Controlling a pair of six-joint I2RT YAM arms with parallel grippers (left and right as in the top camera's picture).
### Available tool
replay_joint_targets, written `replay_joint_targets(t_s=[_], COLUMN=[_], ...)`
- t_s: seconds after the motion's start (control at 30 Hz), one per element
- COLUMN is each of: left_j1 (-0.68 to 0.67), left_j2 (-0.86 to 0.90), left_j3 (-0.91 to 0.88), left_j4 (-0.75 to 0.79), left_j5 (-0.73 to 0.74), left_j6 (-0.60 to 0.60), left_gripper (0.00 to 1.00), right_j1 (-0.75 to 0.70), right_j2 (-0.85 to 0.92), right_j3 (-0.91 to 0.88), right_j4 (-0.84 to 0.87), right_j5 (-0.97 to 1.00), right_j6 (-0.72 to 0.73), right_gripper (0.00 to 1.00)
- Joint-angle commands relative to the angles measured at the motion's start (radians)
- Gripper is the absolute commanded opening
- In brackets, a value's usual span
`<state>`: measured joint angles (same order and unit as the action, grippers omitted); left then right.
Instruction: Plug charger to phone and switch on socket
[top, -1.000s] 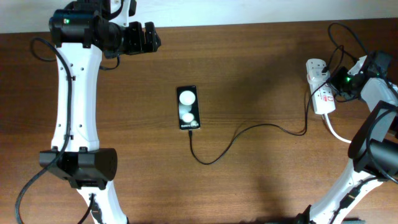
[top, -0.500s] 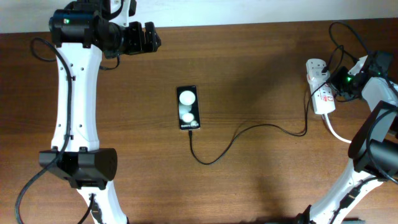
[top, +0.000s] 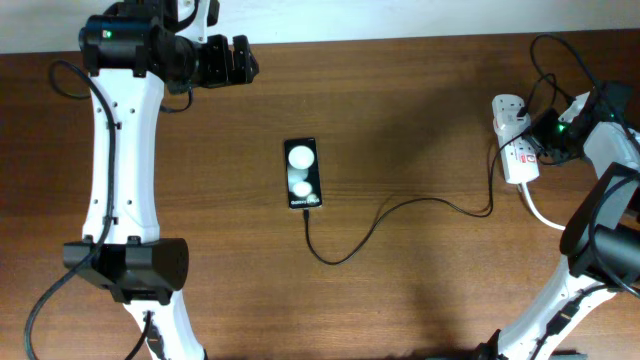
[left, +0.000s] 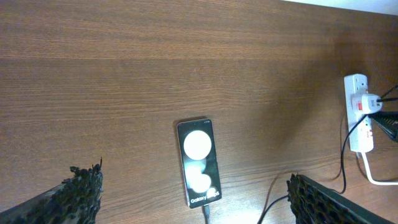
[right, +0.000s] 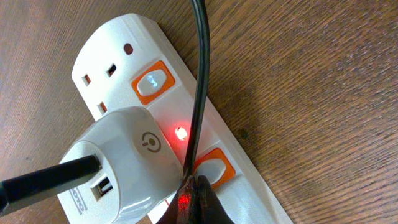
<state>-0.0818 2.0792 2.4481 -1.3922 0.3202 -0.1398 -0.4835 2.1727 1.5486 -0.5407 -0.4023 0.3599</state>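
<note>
Rightward, socket against right gripper, phone well apart across open wood.

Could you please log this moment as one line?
charger: tip at phone edge | socket: red light on | right gripper: shut, at switch | left gripper: open, clear of phone

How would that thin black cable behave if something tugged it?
Probably floppy: the cable lies in loose curves. It looks thin and light, so it should drag easily. Its end meets the phone, so a pull might slide the glossy phone too.
</note>
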Motion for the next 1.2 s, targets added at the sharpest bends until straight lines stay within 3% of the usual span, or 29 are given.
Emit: replay_joint_targets(t_s=[0.0,0.27,0.5,0.73,0.9,0.93,1.0,1.03,1.17], left_j1=[0.002,0.002,0.002,0.002,0.002,0.002,0.002,0.002,0.002], left_j2=[-0.024,-0.024,-0.024,-0.024,-0.024,-0.024,-0.024,-0.024,-0.024], left_j3=[0.013,0.013,0.013,0.013,0.013,0.013,0.013,0.013,0.013], left_j4=[-0.001,-0.001,-0.001,-0.001,-0.001,-0.001,-0.001,-0.001,-0.001], left_j5=[-0.007,-0.007,-0.007,-0.007,-0.007,-0.007,-0.007,-0.007,-0.007], left_j6=[-0.002,-0.002,-0.002,-0.002,-0.002,-0.002,-0.002,-0.002,-0.002], left_gripper=[0.99,0.99,0.99,0.99,0.99,0.99,0.99,0.99,0.99], right_j1=[0.101,-0.084,-0.163,-0.066,0.193,0.269,0.364,0.395,0.432], right_j2=[0.105,-0.014,-0.38,-0.749,-0.97,-1.013,-1.064,-1.081,-1.089], right_j3=[-0.075,-0.005,0.013,0.013,0.013,0.013,0.013,0.013,0.013], right_j4=[-0.046,-0.137,-0.26,-0.352,-0.473,-0.524,-0.62,-0.678,-0.789], right_j5=[-0.092,-0.056,-0.057,-0.033,0.0,0.0,-0.001,-0.005,-0.004], right_j6=[-0.006,-0.003,-0.066,-0.125,-0.317,-0.381,-0.401,-0.401,-0.401], right_gripper=[0.04,0.04,0.04,0.04,0.06,0.14,0.58,0.96,0.99])
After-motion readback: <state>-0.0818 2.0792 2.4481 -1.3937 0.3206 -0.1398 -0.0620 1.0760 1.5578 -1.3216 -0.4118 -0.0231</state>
